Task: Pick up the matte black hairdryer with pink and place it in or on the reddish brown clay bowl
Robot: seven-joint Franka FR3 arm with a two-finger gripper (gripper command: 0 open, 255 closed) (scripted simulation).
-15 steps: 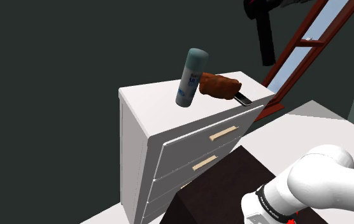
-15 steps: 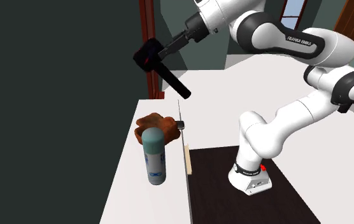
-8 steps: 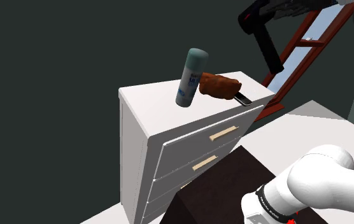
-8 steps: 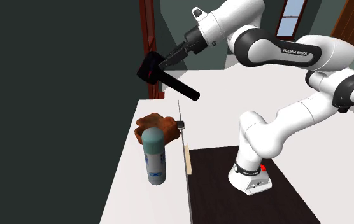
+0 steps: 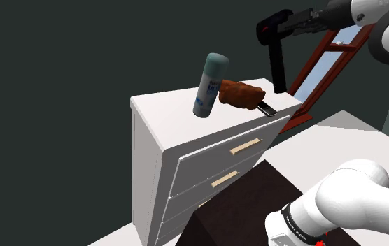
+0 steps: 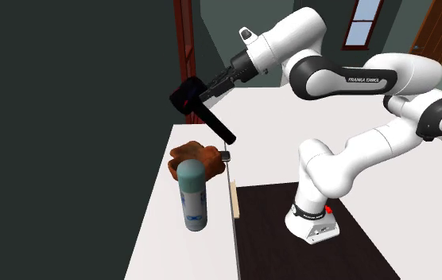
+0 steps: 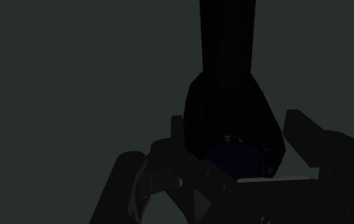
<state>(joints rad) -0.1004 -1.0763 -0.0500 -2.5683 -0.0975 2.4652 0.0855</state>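
Atop white dresser (image 5: pixel 164 117): bowl (image 5: pixel 242 94), spray can (image 5: pixel 209 85)

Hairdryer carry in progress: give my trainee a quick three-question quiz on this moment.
1. True or false: the black hairdryer already rests in the reddish-brown bowl.
2. What stands beside the bowl on the white dresser? A) spray can B) mug C) book
3. Fill in: the end effector is shut on the ____.
Key: 1 false, it is held in the air; 2 A; 3 hairdryer.
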